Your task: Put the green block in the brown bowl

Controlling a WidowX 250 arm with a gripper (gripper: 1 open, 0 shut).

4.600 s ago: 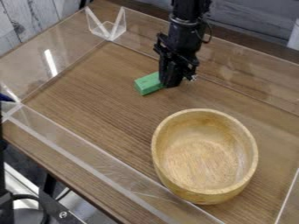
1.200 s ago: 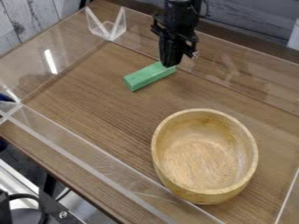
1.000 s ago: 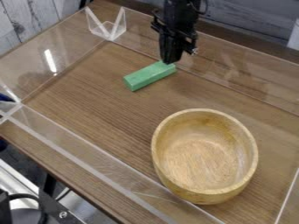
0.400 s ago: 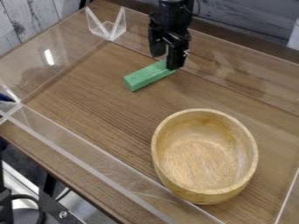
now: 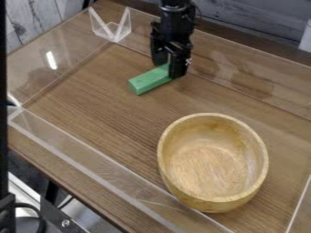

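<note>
The green block (image 5: 147, 83) lies flat on the wooden table, left of centre, pointing from lower left to upper right. My black gripper (image 5: 170, 67) points straight down over the block's upper right end. Its fingers stand apart, one on each side of that end, low near the table. Nothing is gripped between them. The brown bowl (image 5: 214, 161), round and light wood with a thick rim, sits empty at the lower right, well apart from the block and the gripper.
Clear acrylic walls (image 5: 73, 136) fence in the wooden table (image 5: 97, 114). A clear plastic stand (image 5: 112, 25) sits at the far left corner. Bare table lies between the block and the bowl.
The gripper has opened from shut and dropped down over the block's upper right end, shifting slightly left. The block and the bowl have stayed in place over the last second.
</note>
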